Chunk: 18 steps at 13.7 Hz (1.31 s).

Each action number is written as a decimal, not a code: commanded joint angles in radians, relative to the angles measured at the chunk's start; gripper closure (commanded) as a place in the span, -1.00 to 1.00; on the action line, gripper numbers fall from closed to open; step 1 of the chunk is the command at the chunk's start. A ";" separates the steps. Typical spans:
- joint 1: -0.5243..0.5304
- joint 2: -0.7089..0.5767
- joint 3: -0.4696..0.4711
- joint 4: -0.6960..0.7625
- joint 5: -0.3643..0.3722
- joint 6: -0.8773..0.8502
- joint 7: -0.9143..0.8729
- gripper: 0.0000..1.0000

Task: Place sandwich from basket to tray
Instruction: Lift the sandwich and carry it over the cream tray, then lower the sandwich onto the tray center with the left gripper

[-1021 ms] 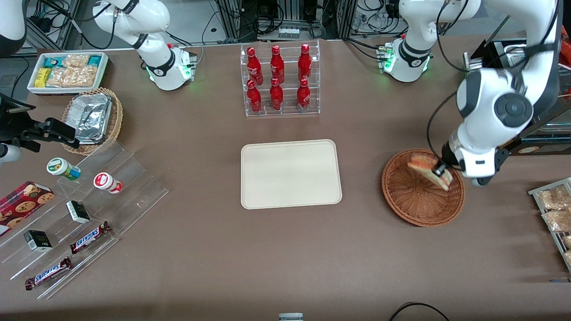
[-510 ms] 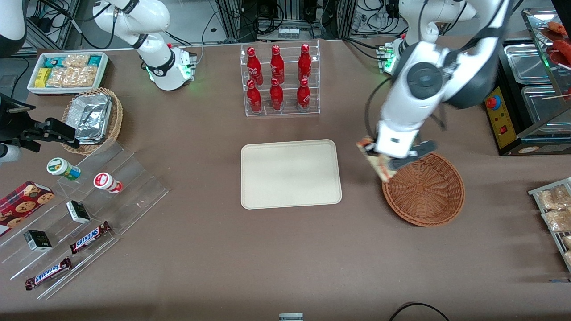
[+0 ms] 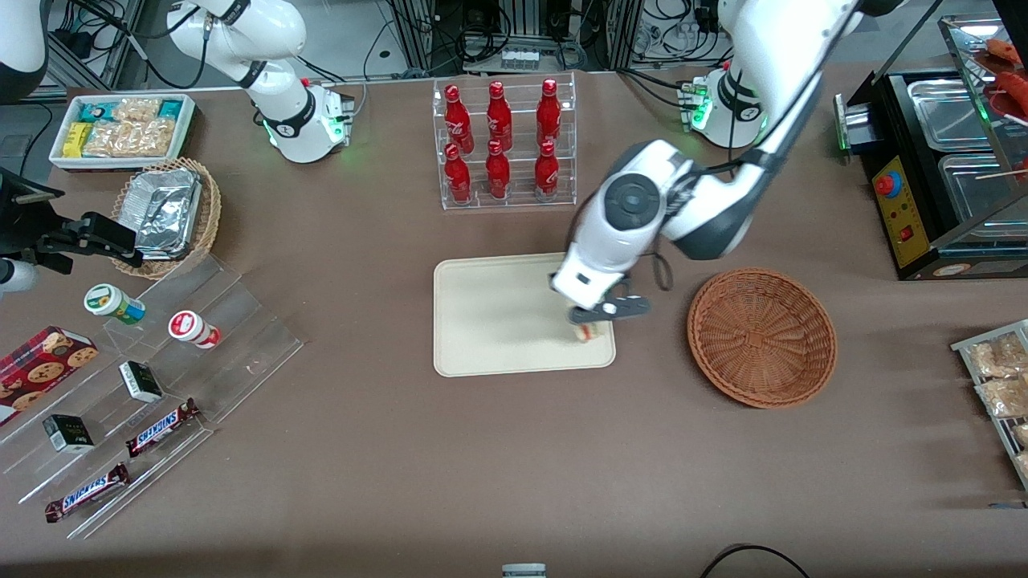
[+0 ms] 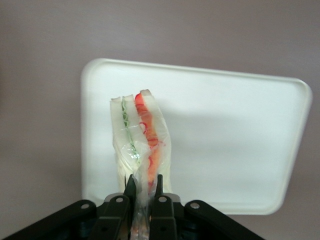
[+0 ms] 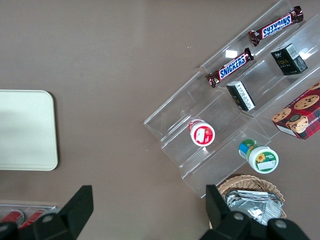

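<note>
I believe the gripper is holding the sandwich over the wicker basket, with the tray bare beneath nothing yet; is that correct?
Not quite: the gripper, shut on the sandwich, is over the tray, not the basket, which sits bare beside the tray. The left wrist view shows the tray directly under the sandwich.

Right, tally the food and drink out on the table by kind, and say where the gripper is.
Red bottles: 6
Snickers bars: 2
Small dark boxes: 2
Round tubs: 2
Cookie box: 1
Sandwich: 1
Total: 14
Loose snack packets in the bins are not counted.
The gripper is shut on the sandwich, over the tray; the basket has nothing in it.
</note>
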 commanded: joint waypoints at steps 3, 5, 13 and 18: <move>-0.107 0.124 0.001 0.039 0.233 0.184 -0.190 1.00; -0.113 0.167 0.001 0.037 0.313 0.214 -0.227 1.00; -0.135 0.204 0.001 0.037 0.346 0.313 -0.218 1.00; -0.136 0.232 0.001 0.034 0.372 0.305 -0.227 -0.23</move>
